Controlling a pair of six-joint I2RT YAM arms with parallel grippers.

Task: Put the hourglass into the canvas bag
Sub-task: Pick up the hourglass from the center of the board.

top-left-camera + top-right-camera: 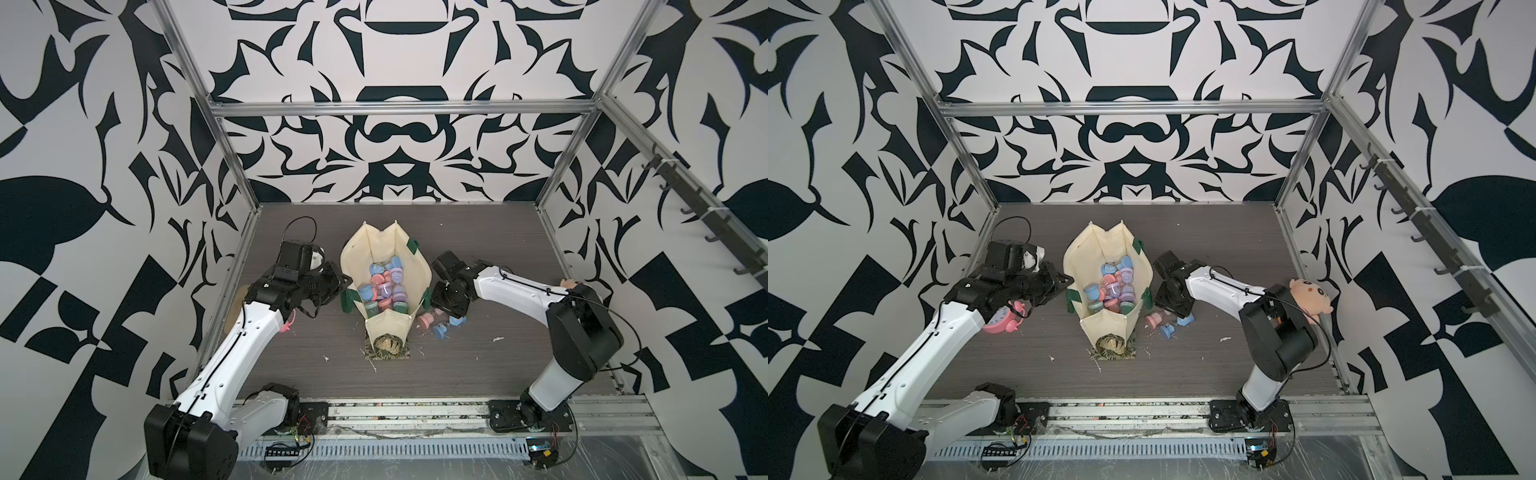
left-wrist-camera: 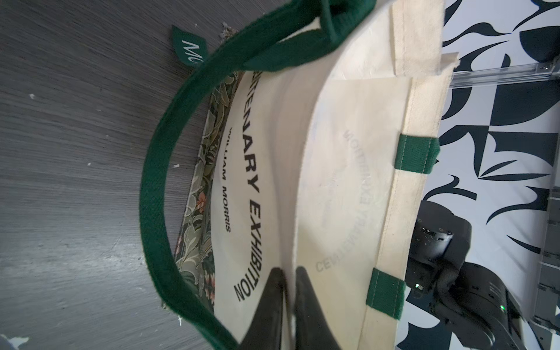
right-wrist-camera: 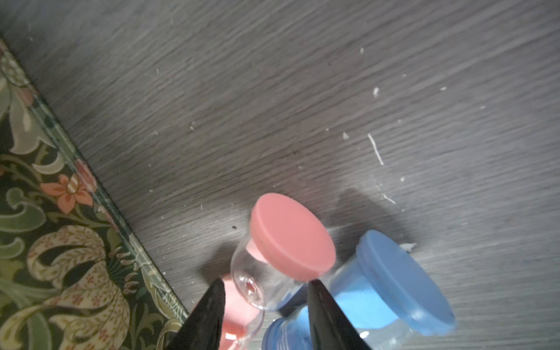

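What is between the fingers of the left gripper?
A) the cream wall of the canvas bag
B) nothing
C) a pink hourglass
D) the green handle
A: in the left wrist view the left gripper is shut on the cream wall of the canvas bag, away from the green handle.

Canvas bag [image 2: 272, 136]: "EXHIBITION", "WILLIAM MORRIS", black print.

The canvas bag [image 2: 348, 151] is cream woven cloth, matt and slightly coarse, with dark green ribbed webbing handles [image 2: 154, 197]. The surface [image 3: 272, 91] is grey wood-grain with a dull sheen. The pink hourglass [image 3: 291, 239] and blue hourglass [image 3: 403, 278] have clear glossy bulbs and smooth, matt, plastic-looking caps.
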